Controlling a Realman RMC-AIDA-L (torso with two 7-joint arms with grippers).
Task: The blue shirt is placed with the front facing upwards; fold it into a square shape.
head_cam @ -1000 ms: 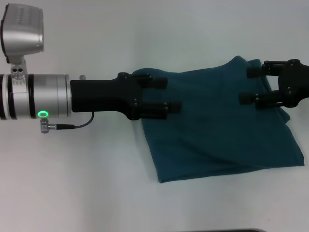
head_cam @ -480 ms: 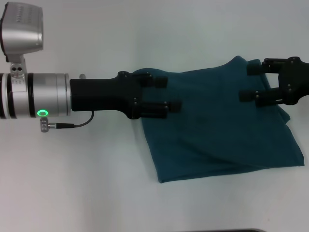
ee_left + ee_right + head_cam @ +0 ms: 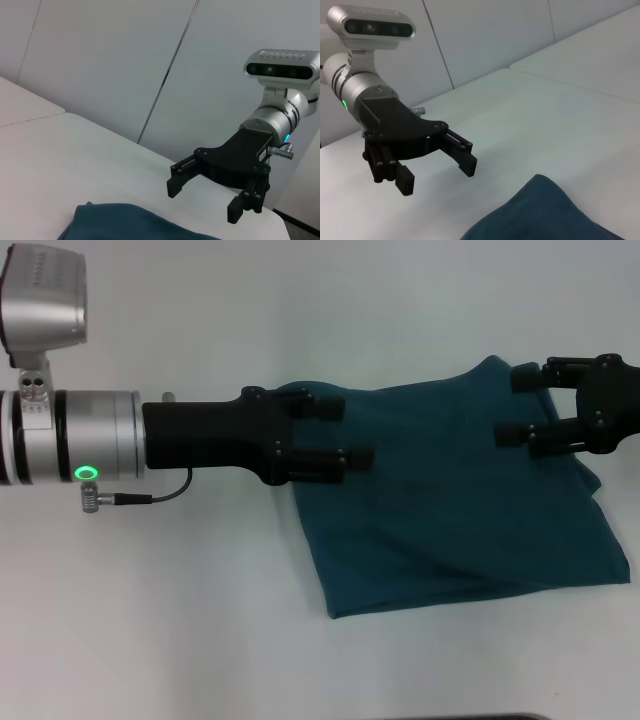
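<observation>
Lying folded into a rough, slightly skewed square on the white table (image 3: 200,640), the blue shirt (image 3: 460,510) is flanked above by the left gripper (image 3: 333,432) and right gripper (image 3: 522,406), both spread and empty, so edges could be dragged askew if touched.

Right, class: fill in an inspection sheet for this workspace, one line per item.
Surface: white table, bare around the cloth.
Job's things: blue shirt, folded into a rough rectangle, lettering not visible.
Clutter: nothing seen.
Grippers: left claw open above the shirt's left edge; right claw open above its far right corner; neither grips cloth.
Cables: short black cable under the left wrist.
Surroundings: pale wall panels.
</observation>
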